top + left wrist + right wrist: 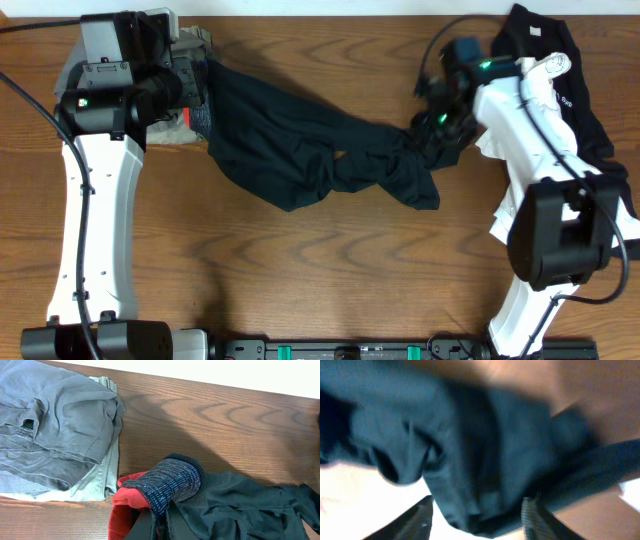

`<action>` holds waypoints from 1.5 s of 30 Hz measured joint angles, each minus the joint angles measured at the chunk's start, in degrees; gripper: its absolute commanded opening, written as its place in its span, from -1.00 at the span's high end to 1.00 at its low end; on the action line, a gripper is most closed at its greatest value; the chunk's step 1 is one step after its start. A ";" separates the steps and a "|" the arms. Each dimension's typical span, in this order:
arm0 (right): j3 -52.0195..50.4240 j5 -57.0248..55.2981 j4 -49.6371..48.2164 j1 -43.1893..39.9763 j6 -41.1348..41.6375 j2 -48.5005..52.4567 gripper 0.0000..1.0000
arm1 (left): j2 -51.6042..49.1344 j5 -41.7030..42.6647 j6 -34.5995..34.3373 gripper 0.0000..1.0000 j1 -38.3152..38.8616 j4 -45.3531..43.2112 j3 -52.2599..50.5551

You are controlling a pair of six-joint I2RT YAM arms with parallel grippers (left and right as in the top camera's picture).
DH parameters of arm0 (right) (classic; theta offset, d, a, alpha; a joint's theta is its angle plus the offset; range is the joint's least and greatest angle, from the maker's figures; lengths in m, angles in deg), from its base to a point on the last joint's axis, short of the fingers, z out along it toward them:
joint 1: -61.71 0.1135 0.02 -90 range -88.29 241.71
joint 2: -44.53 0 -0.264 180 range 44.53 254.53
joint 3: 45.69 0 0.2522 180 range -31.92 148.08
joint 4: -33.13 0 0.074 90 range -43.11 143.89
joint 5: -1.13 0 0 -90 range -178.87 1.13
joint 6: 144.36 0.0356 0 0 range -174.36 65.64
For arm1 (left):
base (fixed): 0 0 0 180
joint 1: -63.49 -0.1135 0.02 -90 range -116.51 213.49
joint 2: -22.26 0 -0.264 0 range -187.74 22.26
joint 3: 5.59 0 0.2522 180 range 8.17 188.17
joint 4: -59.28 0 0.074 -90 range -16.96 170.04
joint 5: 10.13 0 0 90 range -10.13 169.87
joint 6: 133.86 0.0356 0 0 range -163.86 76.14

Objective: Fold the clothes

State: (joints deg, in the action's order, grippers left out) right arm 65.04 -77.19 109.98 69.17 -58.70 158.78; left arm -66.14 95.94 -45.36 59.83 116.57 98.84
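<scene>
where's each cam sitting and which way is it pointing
Overhead: above the table, looking straight down; left arm and right arm show, left gripper and right gripper at opposite ends of the black trousers.
Left wrist: raised, facing down across the table toward the grey clothes; its fingers clamp the waistband.
Right wrist: close on the trousers, blurred; its fingers stand apart.
Shared: overhead and left wrist both show waistband and grey clothes.

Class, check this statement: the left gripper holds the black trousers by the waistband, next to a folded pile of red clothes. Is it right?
Not quite: the folded pile is grey, not red, as the left wrist view shows. The left gripper does hold the black trousers by the waistband.
</scene>
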 measured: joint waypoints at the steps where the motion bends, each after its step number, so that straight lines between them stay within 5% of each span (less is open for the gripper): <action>1: 1.49 -0.20 -0.68 -1.09 0.20 0.00 -0.26 | 0.00 0.02 0.02 0.88 0.00 0.02 0.00; 10: 3.43 -1.27 -3.93 -9.66 2.43 0.35 -0.15 | 0.00 0.02 0.02 0.88 0.00 0.02 0.00; 26: 3.37 -4.44 -1.64 -9.90 7.23 9.51 -0.18 | 0.00 0.02 0.00 0.88 0.00 0.00 0.00; 28: 3.34 -4.66 -2.82 -9.90 7.45 9.70 0.06 | 0.00 0.02 0.02 0.88 0.00 0.02 0.00; 31: 3.37 -4.74 -4.46 -9.90 7.93 9.79 0.88 | 0.00 0.02 0.00 0.88 0.00 0.00 -0.07; 32: 3.34 -4.70 -4.74 -9.88 7.82 9.86 0.97 | 0.00 0.02 0.00 0.88 0.00 0.00 -0.09; 45: 5.09 -4.68 -5.75 -9.99 8.24 10.21 0.97 | 0.00 0.02 0.02 0.88 0.00 -0.79 -0.22</action>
State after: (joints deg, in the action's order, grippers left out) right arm 70.14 -81.86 104.23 59.18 -50.46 168.99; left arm -66.14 95.96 -45.34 59.83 115.78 98.62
